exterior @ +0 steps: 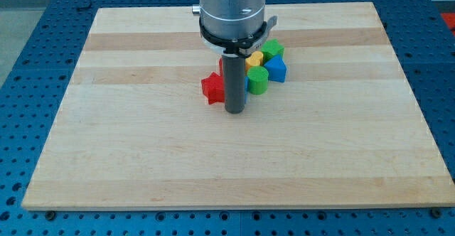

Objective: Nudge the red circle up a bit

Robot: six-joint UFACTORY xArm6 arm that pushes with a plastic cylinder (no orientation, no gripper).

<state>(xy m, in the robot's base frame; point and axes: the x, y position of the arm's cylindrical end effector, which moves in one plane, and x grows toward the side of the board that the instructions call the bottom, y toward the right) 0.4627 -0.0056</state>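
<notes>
My tip (234, 111) rests on the wooden board (142, 158), just below and to the right of a red star block (212, 88). The rod hides part of a tight cluster of blocks behind it. A sliver of red (222, 65) shows at the rod's left edge above the star; it may be the red circle, but its shape cannot be made out. Right of the rod sit a green cylinder (258, 79), a yellow block (254, 58), a green block (273, 50) and a blue block (276, 69). A blue edge (246, 82) shows beside the rod.
The arm's grey wrist (231, 8) hangs over the top middle of the board. A blue perforated table (43, 37) surrounds the board on all sides.
</notes>
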